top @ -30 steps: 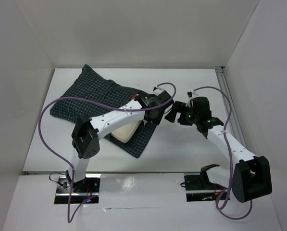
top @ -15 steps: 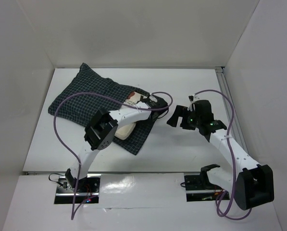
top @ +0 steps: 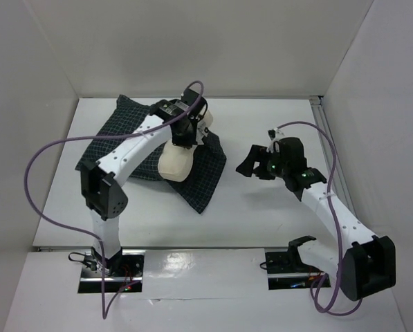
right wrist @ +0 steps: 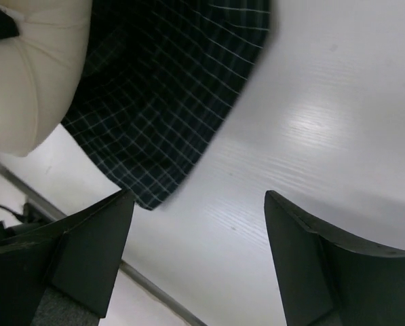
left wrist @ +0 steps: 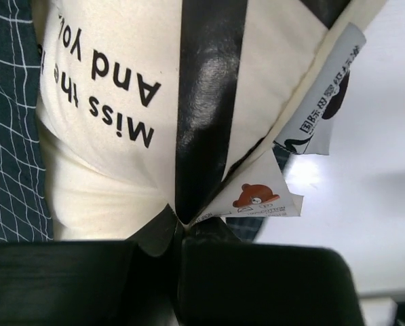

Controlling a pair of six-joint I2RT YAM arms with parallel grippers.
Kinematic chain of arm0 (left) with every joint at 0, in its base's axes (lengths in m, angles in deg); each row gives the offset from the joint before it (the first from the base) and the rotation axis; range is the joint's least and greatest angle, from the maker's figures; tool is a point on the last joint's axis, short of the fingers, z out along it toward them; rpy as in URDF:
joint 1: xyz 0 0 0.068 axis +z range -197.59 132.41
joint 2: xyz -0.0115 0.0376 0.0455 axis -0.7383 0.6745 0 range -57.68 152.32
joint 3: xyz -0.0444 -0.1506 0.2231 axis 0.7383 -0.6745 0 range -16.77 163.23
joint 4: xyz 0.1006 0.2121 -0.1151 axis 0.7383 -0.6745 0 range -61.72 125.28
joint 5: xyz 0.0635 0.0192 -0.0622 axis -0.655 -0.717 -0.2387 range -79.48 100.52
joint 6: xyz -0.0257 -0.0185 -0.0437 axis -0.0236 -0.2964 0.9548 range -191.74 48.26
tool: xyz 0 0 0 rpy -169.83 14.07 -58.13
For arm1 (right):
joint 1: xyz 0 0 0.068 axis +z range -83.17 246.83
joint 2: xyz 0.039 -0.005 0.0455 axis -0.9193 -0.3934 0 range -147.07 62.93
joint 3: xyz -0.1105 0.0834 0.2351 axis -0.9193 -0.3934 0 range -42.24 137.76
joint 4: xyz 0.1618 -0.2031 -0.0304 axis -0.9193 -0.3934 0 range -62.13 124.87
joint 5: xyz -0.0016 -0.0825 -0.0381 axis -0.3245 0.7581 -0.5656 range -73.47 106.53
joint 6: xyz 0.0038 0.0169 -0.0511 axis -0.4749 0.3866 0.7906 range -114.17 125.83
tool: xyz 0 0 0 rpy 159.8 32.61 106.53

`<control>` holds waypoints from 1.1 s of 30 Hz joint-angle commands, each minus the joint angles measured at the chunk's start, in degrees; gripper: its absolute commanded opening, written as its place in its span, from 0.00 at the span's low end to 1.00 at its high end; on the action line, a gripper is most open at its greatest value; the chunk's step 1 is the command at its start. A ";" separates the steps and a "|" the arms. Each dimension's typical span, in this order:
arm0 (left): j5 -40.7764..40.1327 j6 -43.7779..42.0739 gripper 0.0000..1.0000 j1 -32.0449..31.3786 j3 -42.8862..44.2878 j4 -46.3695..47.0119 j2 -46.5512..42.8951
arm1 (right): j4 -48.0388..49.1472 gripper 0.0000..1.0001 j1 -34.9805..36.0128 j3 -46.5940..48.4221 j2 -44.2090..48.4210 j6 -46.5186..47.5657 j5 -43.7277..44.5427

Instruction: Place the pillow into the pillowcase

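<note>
Swung back, left pincer (top: pixel 184 137) pinches the pillow (top: pixel 175 163) over the pillowcase (top: pixel 205 181); right pincer (top: pixel 250 163) gapes nearby.

1 pillow (top: pixel 176 160), 1 pillowcase (top: pixel 205 181), 2 tags (left wrist: pixel 321 102) on the pillow, 2 arms (top: pixel 133 149), 2 purple cables (top: pixel 29 174).

overhead view, both wrist views share pillow (left wrist: pixel 100 183)

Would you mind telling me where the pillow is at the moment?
In the top view, the pillow is left of centre, gripped near its middle by the left gripper and overlapping the pillowcase's right part.
</note>
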 commanded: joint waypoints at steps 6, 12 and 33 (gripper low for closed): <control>14.08 5.32 0.00 -1.43 1.88 3.18 -6.27 | 14.09 0.66 14.82 9.21 -9.42 -8.07 5.54; 14.17 6.37 0.00 -0.91 5.84 2.65 -6.28 | 21.48 0.54 19.84 11.24 -19.17 -11.06 9.85; 20.75 5.32 0.00 0.77 13.13 0.19 -8.74 | 44.91 0.83 22.83 22.04 -47.91 -16.50 31.45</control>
